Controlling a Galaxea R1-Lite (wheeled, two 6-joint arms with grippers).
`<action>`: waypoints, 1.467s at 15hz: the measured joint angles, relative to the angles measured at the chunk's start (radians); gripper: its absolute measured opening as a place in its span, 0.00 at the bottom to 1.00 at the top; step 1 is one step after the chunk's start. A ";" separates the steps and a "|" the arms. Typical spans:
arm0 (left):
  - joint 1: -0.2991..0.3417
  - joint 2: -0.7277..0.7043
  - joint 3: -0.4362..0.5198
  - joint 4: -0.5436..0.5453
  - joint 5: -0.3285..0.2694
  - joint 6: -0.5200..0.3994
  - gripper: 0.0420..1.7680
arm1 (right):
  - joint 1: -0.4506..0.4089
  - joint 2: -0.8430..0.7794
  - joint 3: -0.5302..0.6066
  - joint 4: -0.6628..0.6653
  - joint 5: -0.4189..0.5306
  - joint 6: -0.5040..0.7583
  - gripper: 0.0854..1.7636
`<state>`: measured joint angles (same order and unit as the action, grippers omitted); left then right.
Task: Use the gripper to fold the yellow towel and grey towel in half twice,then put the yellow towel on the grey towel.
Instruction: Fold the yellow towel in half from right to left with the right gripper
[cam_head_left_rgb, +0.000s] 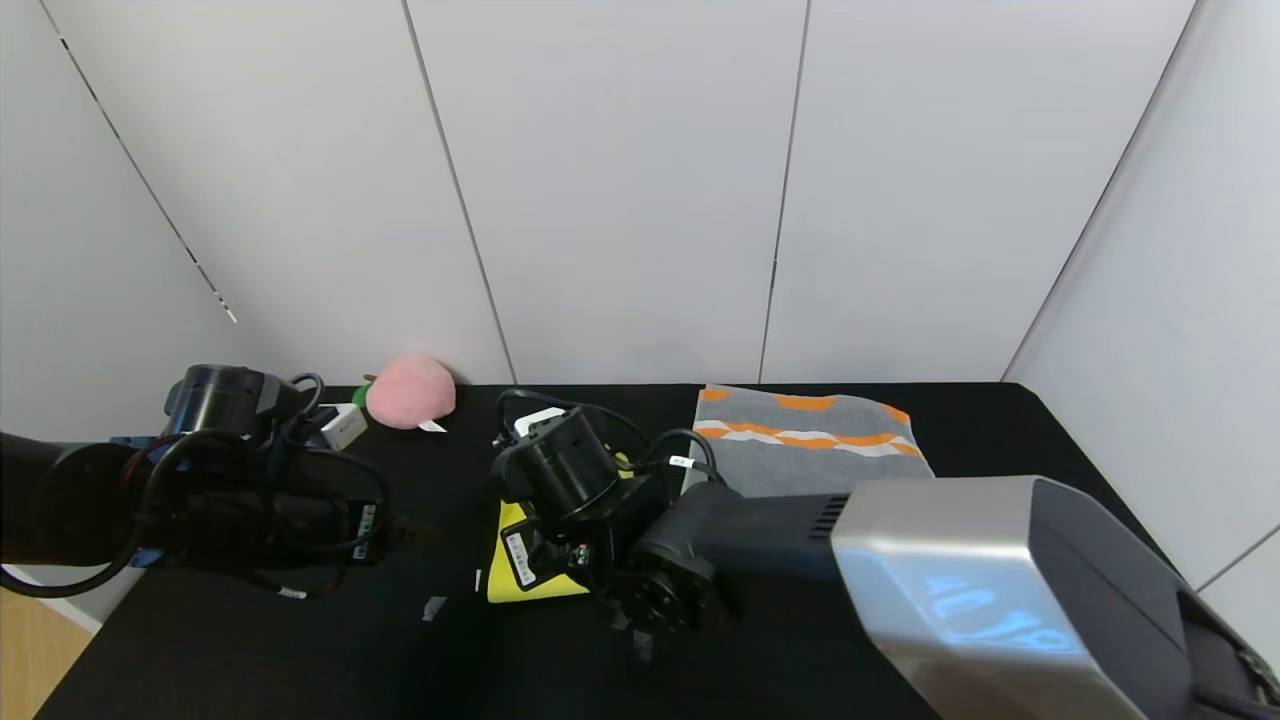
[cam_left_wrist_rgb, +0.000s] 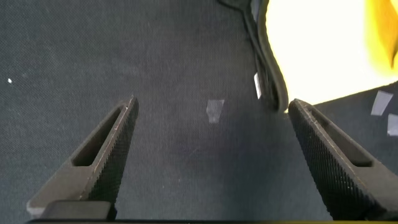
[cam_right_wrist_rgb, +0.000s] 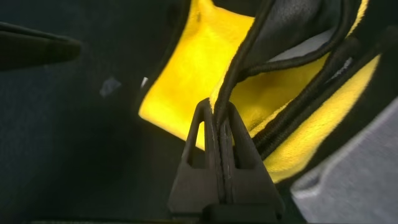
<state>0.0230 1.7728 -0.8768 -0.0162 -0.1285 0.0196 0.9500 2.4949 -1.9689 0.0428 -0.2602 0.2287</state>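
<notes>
The yellow towel (cam_head_left_rgb: 512, 582) lies mid-table, mostly hidden under my right arm. In the right wrist view my right gripper (cam_right_wrist_rgb: 222, 117) is shut on the dark-edged hem of the yellow towel (cam_right_wrist_rgb: 205, 68), lifting a fold that shows its greyish reverse. The grey towel (cam_head_left_rgb: 812, 447), with orange and white wavy bands at its far end, lies flat at the back right; a corner of it shows in the right wrist view (cam_right_wrist_rgb: 354, 183). My left gripper (cam_head_left_rgb: 422, 533) hovers open and empty over the black table just left of the yellow towel (cam_left_wrist_rgb: 323, 43), its jaws wide apart (cam_left_wrist_rgb: 212, 106).
A pink plush peach (cam_head_left_rgb: 410, 392) and a small white box (cam_head_left_rgb: 342, 426) sit at the back left. Bits of pale tape (cam_head_left_rgb: 434, 607) mark the black tabletop (cam_head_left_rgb: 300, 660). White walls enclose the table.
</notes>
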 joint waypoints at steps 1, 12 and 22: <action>0.001 -0.002 0.002 -0.001 0.000 0.000 0.97 | 0.008 0.016 -0.001 -0.032 0.006 0.000 0.02; 0.001 -0.009 0.017 -0.002 -0.002 0.002 0.97 | 0.045 0.070 -0.008 -0.193 0.053 0.066 0.61; 0.001 -0.021 0.009 0.001 -0.002 0.000 0.97 | 0.058 -0.023 0.012 -0.050 0.065 0.093 0.87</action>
<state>0.0240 1.7521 -0.8677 -0.0155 -0.1304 0.0200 1.0079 2.4723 -1.9566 -0.0077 -0.1949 0.3219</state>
